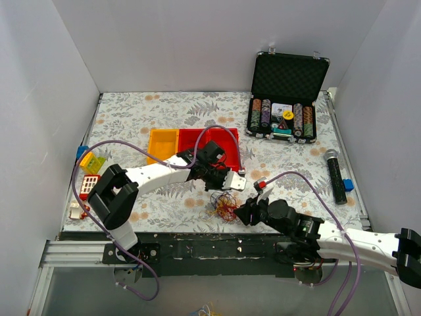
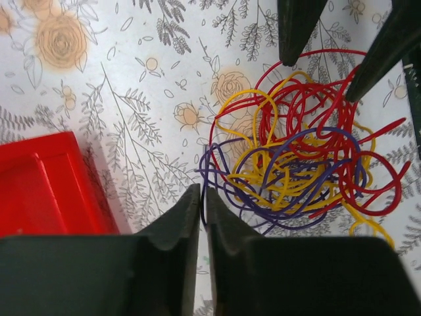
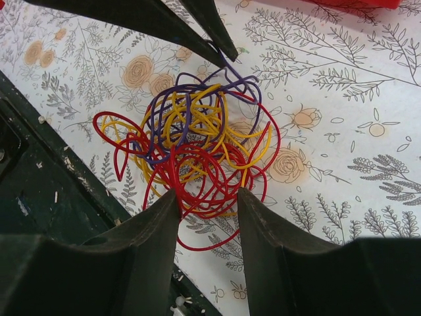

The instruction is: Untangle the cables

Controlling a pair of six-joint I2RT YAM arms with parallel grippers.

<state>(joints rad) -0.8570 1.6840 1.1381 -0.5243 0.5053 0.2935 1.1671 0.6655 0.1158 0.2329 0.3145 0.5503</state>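
Note:
The cables (image 1: pixel 225 205) are a small tangle of thin red, yellow and purple wires on the floral tablecloth near the front edge. In the left wrist view the cables (image 2: pixel 296 164) lie just beyond my left gripper (image 2: pixel 202 197), whose jaws are nearly shut on a purple strand at the tangle's edge. My left gripper (image 1: pixel 223 193) reaches in from the far left side. My right gripper (image 3: pixel 207 197) stands partly closed at the near side, with red loops of the cables (image 3: pixel 197 138) lying between its fingers. From the top view my right gripper (image 1: pixel 245 212) sits right of the tangle.
A red bin (image 1: pixel 209 141) and an orange bin (image 1: pixel 162 143) stand behind the left arm. An open black case of poker chips (image 1: pixel 284 99) is at the back right, a microphone (image 1: pixel 335 174) at the right. Coloured toy blocks (image 1: pixel 90 172) lie at the left edge. The black front rail (image 1: pixel 217 247) runs close by.

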